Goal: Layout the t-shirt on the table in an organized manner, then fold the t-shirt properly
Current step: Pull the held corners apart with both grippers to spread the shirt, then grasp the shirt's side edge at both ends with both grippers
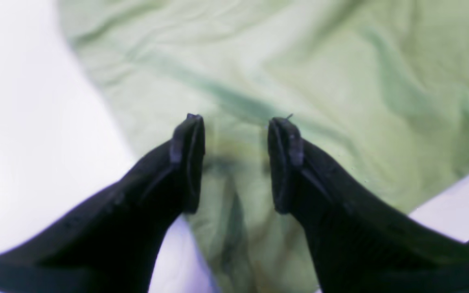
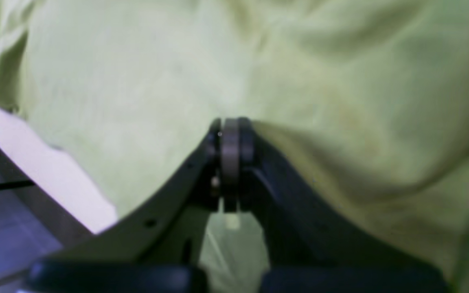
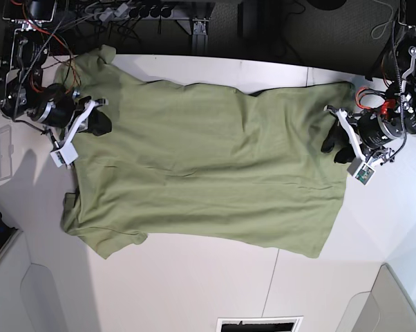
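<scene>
The olive-green t-shirt [image 3: 208,166] lies spread flat across the white table [image 3: 194,277], sleeves at the left and hem at the right. My right gripper [image 3: 97,124] sits at the shirt's left end between the sleeves. In the right wrist view it [image 2: 230,126] is shut, with the fabric [image 2: 136,81] pinched at its tips. My left gripper [image 3: 332,140] is at the hem on the right. In the left wrist view it [image 1: 237,122] is open, its fingers [image 1: 189,154] straddling a wrinkle of the shirt [image 1: 299,61] well above the cloth.
Grey bins stand at the near corners [image 3: 45,294] [image 3: 401,304]. A dark slot [image 3: 258,325] sits at the near table edge. Cables and a power strip [image 3: 125,10] run behind the far edge. A thin seam [image 3: 273,277] crosses the table.
</scene>
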You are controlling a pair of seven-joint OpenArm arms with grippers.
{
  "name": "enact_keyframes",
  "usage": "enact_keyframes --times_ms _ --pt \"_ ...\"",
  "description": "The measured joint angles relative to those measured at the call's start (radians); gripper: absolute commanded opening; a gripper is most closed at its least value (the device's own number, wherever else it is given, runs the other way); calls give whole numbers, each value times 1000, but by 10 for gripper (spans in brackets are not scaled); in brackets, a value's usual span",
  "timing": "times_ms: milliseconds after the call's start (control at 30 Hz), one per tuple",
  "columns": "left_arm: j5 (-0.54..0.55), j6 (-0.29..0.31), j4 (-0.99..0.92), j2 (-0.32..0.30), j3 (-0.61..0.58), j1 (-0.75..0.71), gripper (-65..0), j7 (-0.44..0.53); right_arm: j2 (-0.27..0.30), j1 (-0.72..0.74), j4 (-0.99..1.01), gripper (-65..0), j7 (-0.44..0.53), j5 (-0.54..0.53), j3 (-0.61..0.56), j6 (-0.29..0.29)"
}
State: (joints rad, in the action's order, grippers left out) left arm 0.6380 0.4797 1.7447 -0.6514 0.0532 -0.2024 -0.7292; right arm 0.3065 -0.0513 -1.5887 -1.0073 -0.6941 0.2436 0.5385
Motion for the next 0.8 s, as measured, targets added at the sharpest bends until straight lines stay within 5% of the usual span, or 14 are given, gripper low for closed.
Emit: enact_keyframes --times_ms 267,533,800 --pt "2 0 -66 3 14 -64 -366 7 14 -51 -1 -650 78 112 1 8" --pt "8 0 -64 3 147 -120 -366 25 49 -54 -18 -650 78 59 16 8" --pt "122 84 -63 3 291 -203 -366 -5 54 -54 -180 -650 10 -12 267 7"
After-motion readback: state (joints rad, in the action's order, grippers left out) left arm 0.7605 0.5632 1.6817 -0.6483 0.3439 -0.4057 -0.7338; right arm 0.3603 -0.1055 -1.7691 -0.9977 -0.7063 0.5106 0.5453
